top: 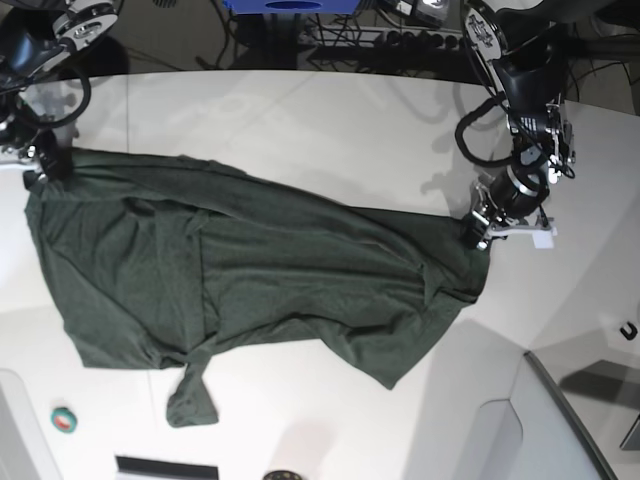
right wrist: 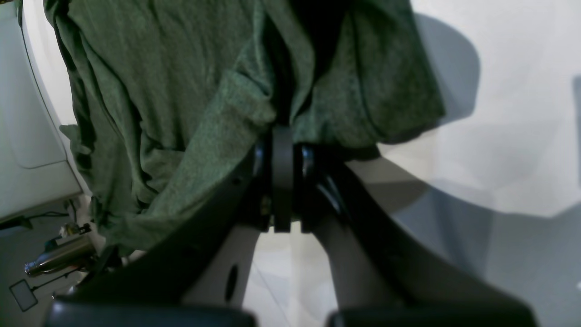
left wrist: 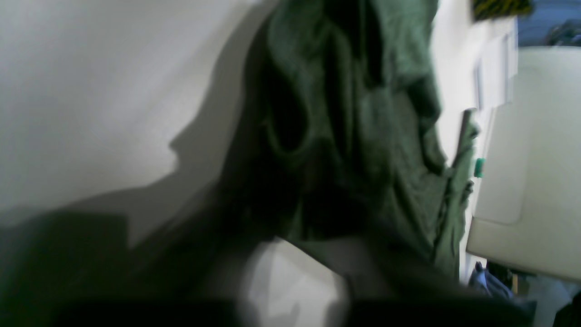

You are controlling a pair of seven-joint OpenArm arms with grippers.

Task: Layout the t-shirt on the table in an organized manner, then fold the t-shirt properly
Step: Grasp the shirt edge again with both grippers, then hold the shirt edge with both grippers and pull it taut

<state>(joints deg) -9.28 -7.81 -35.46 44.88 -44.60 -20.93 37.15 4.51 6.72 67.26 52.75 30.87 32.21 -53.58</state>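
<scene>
beyond the far edge of the work surface, the base view shows a dark floor (top: 190, 40) strewn with black cables (top: 345, 45) and a blue box (top: 290, 6) at the top. a grey angled panel (top: 570, 425) sits at the lower right corner, with a small black hook-shaped piece (top: 629, 331) just above it. a green roll of tape (top: 64, 420) lies near the lower left. in the right wrist view, a metal bottle (right wrist: 56, 260) rests on the floor. light is bright and casts soft-edged shadows.
</scene>
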